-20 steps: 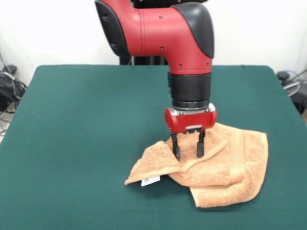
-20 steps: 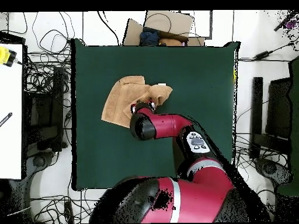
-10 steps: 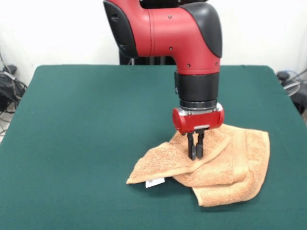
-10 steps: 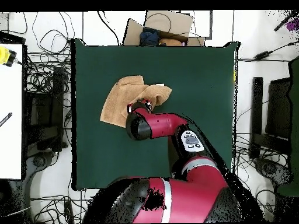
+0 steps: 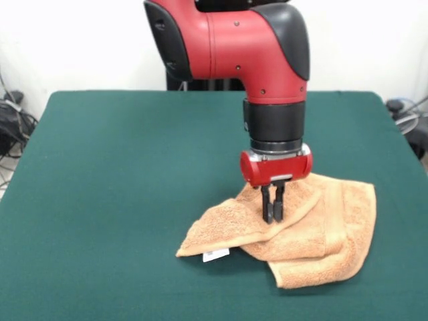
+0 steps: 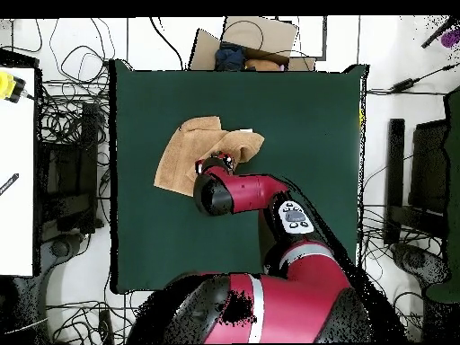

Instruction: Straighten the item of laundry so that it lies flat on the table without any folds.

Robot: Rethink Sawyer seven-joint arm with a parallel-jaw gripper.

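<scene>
The item of laundry [image 5: 328, 227] is an orange-tan towel lying crumpled on the green table [image 5: 120, 167], right of centre toward the front edge. One flap is folded over its left part, and a white tag [image 5: 215, 254] peeks out beneath it. My gripper [image 5: 272, 215] points down at a tilt with its fingers shut on the edge of that folded flap. In the overhead view the towel [image 6: 184, 153] lies in the table's [image 6: 296, 117] upper left, and the arm's wrist [image 6: 214, 191] hides the gripper.
A cardboard box [image 6: 247, 40] sits past the table's top edge in the overhead view. A white desk [image 6: 16, 171] and tangled cables [image 6: 67, 126] flank the left side, with dark equipment [image 6: 422, 180] on the right.
Over the last second the gripper shifted slightly to the right in the front view and shut on the towel's folded flap. Nothing has moved in the last half second.
</scene>
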